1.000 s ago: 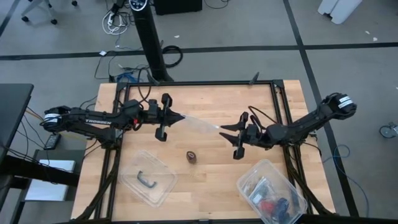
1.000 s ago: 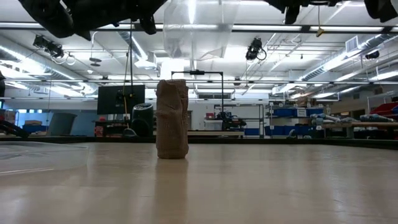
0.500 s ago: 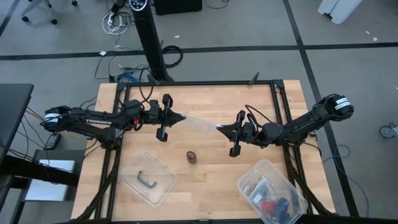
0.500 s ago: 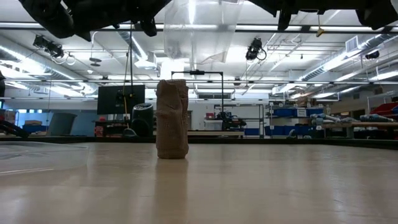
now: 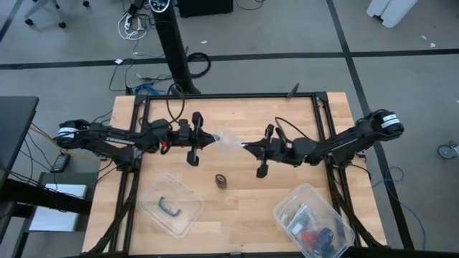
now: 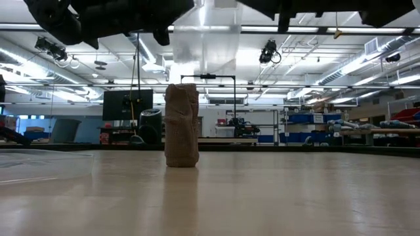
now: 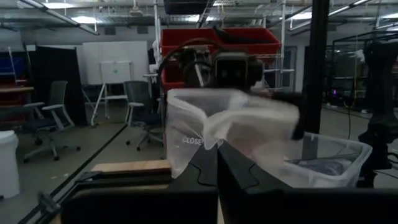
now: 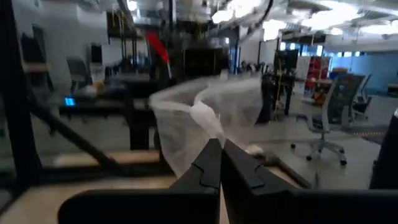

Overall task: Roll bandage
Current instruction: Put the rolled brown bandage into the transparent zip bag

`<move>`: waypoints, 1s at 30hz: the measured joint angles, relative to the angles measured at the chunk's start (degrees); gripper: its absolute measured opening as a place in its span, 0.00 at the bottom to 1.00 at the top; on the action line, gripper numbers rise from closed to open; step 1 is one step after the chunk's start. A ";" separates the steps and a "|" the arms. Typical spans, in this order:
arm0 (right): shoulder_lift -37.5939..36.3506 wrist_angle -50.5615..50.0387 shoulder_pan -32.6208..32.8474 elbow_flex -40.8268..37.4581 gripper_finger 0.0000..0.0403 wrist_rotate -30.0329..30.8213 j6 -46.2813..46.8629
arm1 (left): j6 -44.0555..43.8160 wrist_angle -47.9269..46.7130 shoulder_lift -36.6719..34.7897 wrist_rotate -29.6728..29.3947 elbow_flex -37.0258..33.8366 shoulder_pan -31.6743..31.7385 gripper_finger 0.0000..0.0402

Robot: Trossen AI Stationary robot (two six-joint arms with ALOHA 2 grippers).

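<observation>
Wooden tabletop [image 5: 237, 115] fills the middle of the high view, and both arms reach in across its centre. The left gripper [image 5: 206, 138] sits left of centre and the right gripper [image 5: 247, 147] just right of it, close together, each with its jaws clamped on one end of a clear plastic bag [image 5: 228, 141] held above the wood. A clear tub with a black handle piece [image 5: 171, 208] lies at the lower left, and a second tub of mixed items [image 5: 313, 222] at the lower right.

Smallest is the bandage [image 5: 221, 180], already a short brown roll standing upright on the tabletop just below centre, apart from both grippers and below the bag.

The rolling looks finished, and the step in hand appears to be opening the bag for the roll. To do it well, the two grips should probably keep hold of opposite sides of the mouth and come together gently so the film slackens without slipping.

From above, the bag is barely more than a pale smear. The left wrist view shows it ballooned open with printed lettering [image 7: 230, 134], pinched at the near side of its mouth; the right wrist view [image 8: 205, 121] shows the same from the other side. The low view alone shows the roll [image 6: 181, 124] standing straight, its wraps slightly uneven, under the bag [image 6: 207, 36] at the top edge.
</observation>
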 joint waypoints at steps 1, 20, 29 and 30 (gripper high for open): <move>0.90 -1.20 -0.09 0.95 0.00 0.01 -0.15 | 0.00 0.39 0.27 0.03 0.18 -0.10 0.00; -6.08 -18.73 4.04 4.33 0.00 3.45 -1.08 | 1.12 -6.23 -3.39 -0.45 -0.11 -0.73 0.00; -6.24 -27.03 3.80 4.30 0.02 -0.04 3.94 | -1.56 -9.94 -3.44 -0.76 -0.11 -0.75 0.00; -6.24 -26.95 3.73 4.30 0.02 0.92 4.16 | -1.85 -10.12 -3.44 -1.12 -0.11 -0.96 0.00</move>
